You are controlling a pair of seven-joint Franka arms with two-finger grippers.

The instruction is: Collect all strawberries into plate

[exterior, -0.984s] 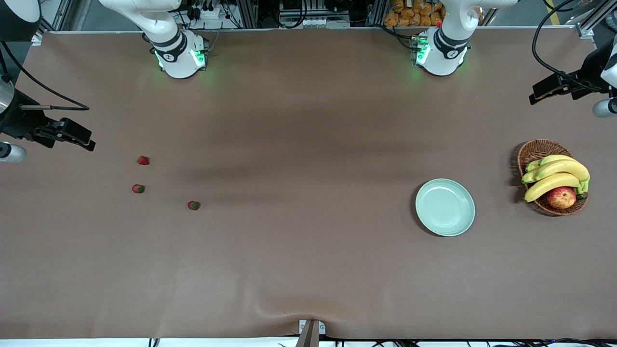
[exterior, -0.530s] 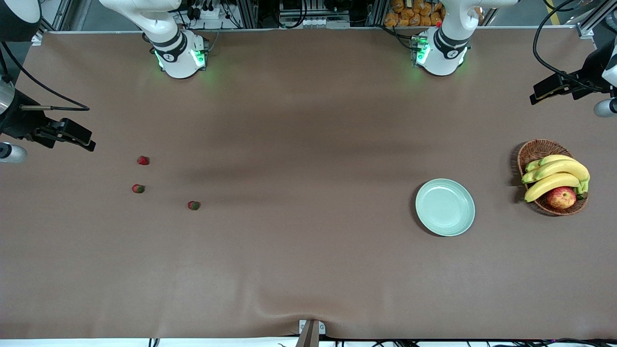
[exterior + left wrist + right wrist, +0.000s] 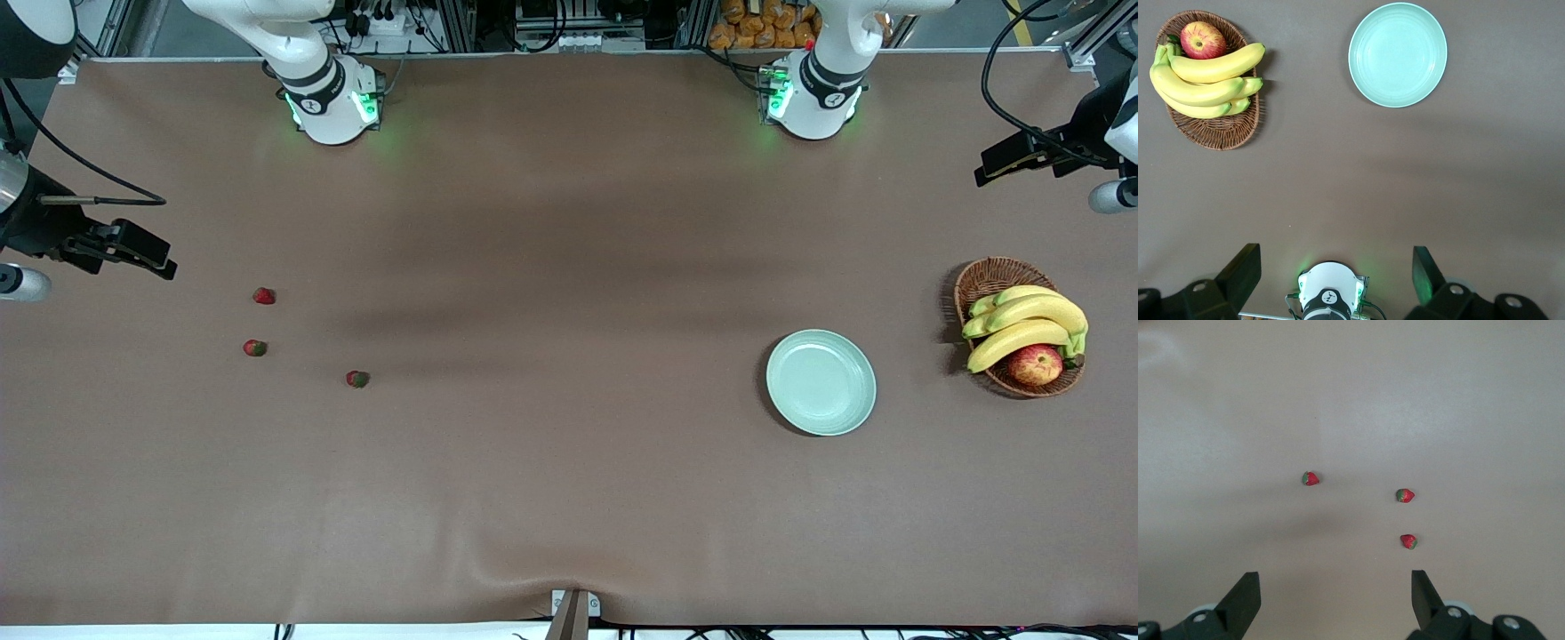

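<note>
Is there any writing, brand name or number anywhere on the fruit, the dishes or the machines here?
None can be read.
Left arm's base: a small round dark mark, too small to read.
Right arm's base: the same kind of mark, too small to read.
Plate, basket, strawberries, bananas, apple: no text.

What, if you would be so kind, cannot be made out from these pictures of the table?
- Front view: the left tool and the right tool are cut off by the picture's edges.
- Front view: the strawberries are too small to show any detail.
- Both views with the basket: its floor is hidden under the bananas and the apple.
- Wrist views: the rear parts of the grippers are cut off by each picture's edge.
</note>
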